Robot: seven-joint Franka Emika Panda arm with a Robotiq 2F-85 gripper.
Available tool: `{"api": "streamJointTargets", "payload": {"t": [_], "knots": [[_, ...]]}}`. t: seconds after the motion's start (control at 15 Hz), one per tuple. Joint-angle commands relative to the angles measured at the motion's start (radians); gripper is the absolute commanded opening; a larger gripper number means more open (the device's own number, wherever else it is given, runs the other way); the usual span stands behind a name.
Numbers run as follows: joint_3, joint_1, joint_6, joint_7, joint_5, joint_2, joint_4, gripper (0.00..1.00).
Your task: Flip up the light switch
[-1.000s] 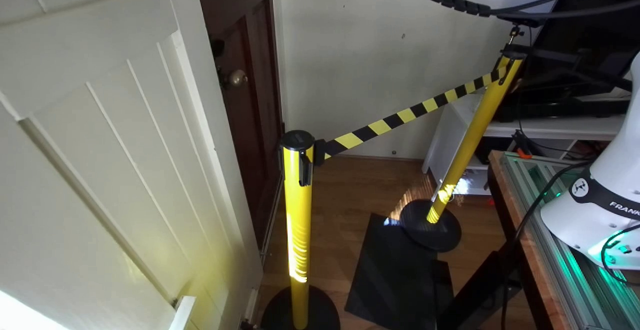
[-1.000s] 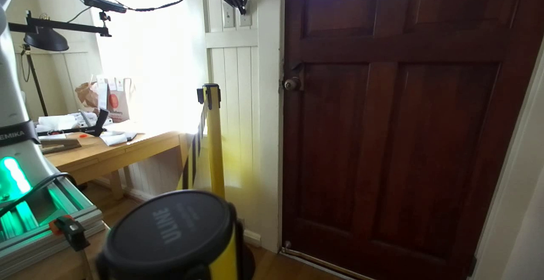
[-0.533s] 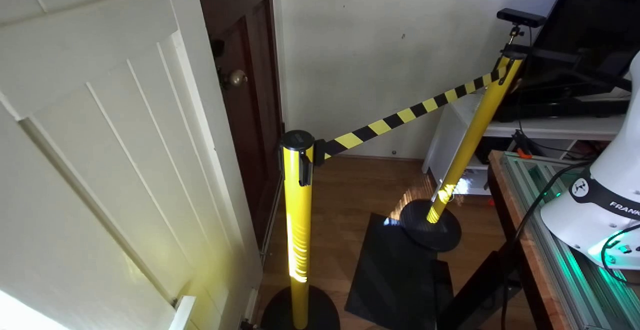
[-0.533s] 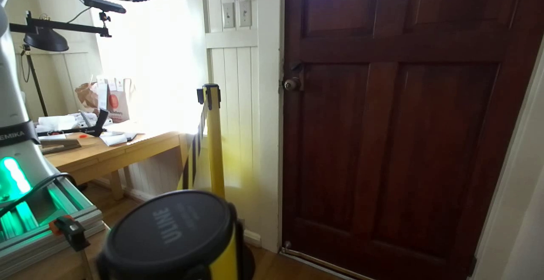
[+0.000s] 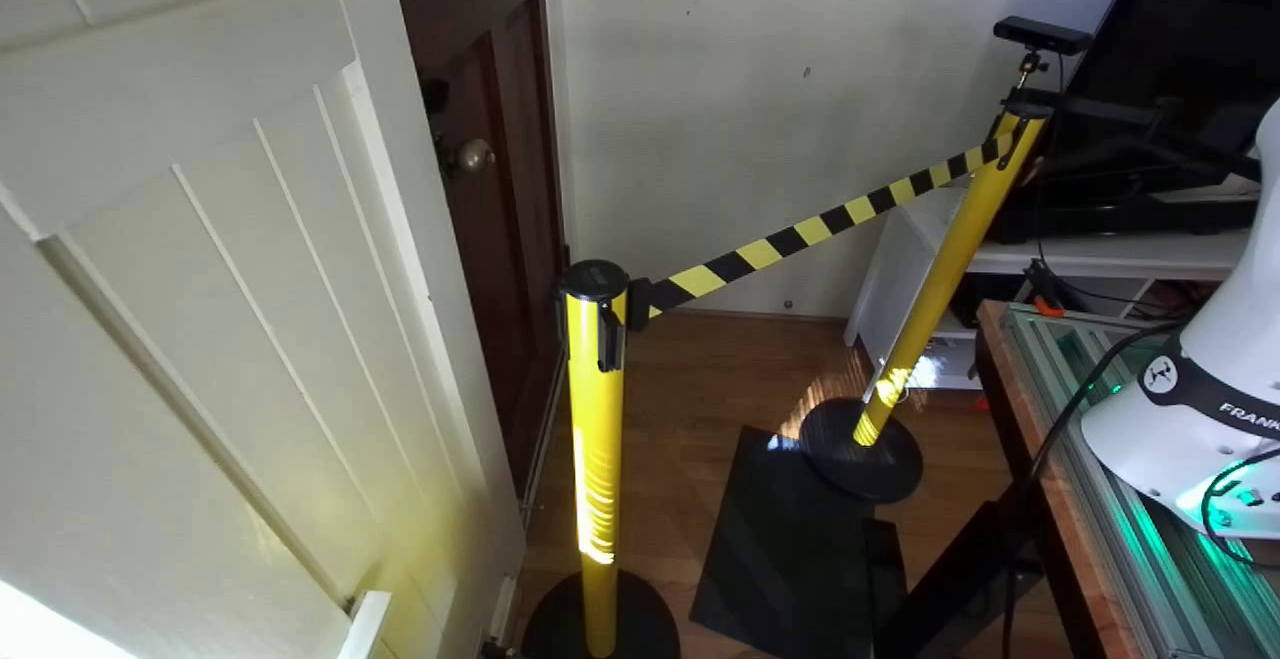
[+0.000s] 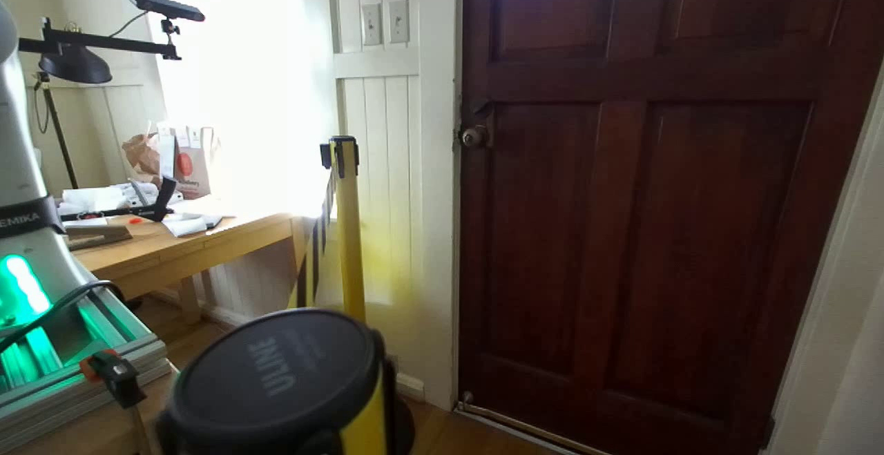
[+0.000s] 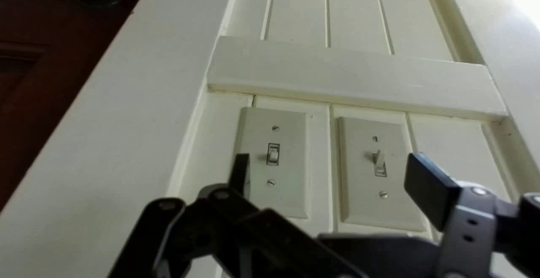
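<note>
Two light switches point(image 7: 273, 155) on two pale plates point(image 7: 294, 164); one gripper point(image 7: 334, 172), its two fingers point(image 7: 431, 191) spread apart.
In the wrist view, the first switch is near the centre, the second switch point(image 7: 379, 158) at its 3 o'clock; they lean to 6 and 12 o'clock respectively.

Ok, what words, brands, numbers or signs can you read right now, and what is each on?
"FRANK": black band on the robot arm, after a round logo, cut by the picture edge.
"EMIKA": the same band, in an exterior view.
"ULINE": black cap of a yellow post.
Too small: finer print by ULINE.
Too blurred: print on the paper bag.
None readable: the two switch plates.
No numbers readable.
</note>
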Motion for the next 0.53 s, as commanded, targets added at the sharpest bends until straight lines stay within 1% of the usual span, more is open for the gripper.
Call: {"api": "streamJointTargets", "payload": {"t": [0.0,0.4,0.47], "knots": [[0.009,0.021,-0.017,0.021,-0.002,0.034,0.012,1.0],[0.011,0.064,0.09,0.063,-0.011,0.124,0.041,1.0],[0.011,0.071,0.1,0.073,-0.008,0.137,0.048,0.96]]}}
